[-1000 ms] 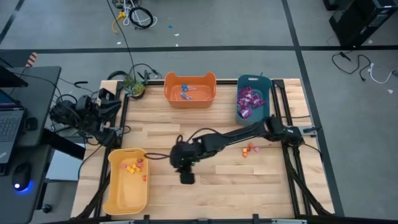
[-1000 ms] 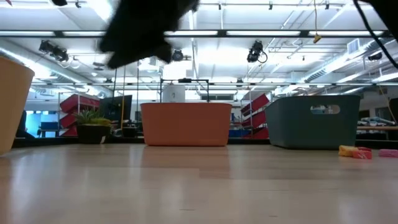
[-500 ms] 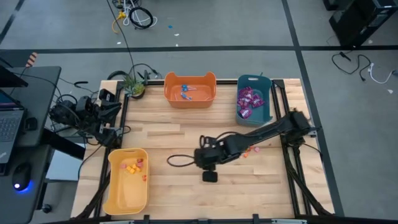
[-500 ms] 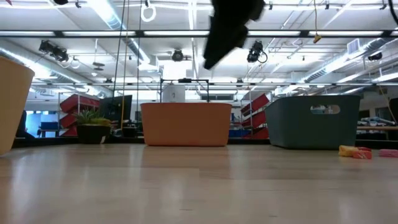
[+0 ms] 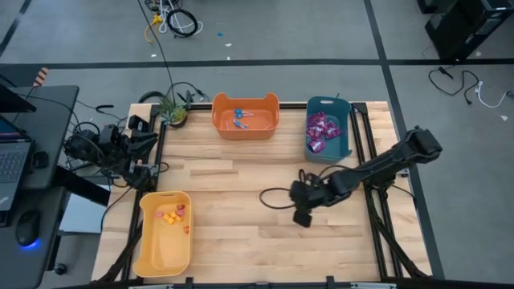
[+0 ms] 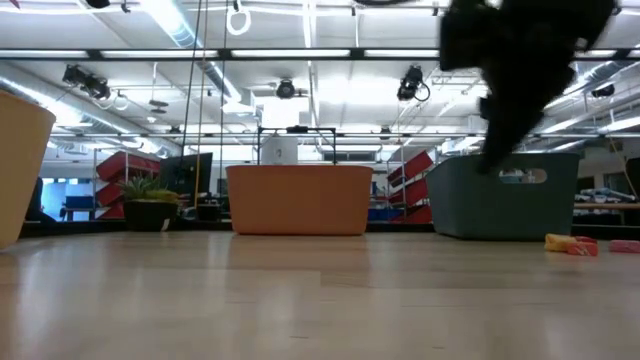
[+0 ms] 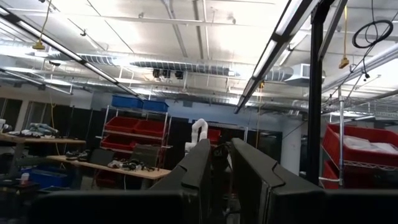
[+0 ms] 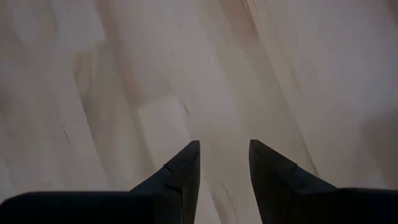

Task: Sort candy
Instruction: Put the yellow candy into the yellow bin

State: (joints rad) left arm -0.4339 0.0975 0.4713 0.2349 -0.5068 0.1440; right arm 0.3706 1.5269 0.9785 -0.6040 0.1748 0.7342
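Candy is mostly sorted already, as far as you can see from above: the blue-wrapped lollipops [image 5: 241, 119] lie in the orange bin [image 5: 245, 130] at the back, the purple packets [image 5: 321, 130] are heaped in the teal bin [image 5: 347, 144] at the back right, and a few small orange and pink pieces [image 5: 171, 215] sit in the yellow bin [image 5: 165, 255] at the front left. What you have left looks like the last loose pieces [image 6: 584, 244] on the bare table [image 5: 233, 249] to the right; the low view shows them near the teal bin, but from above the right arm covers that spot, so you cannot count them.

Your right gripper [image 8: 221, 163] hangs over plain wood, right of the table's middle, its arm stretched in low from the right edge. Its two fingers stand apart with nothing between them. Judging by that, you need to bring it on toward the loose pieces.

Your left gripper [image 7: 219, 171] is parked off the table's left edge, pointing up into the room, fingers slightly parted and empty.
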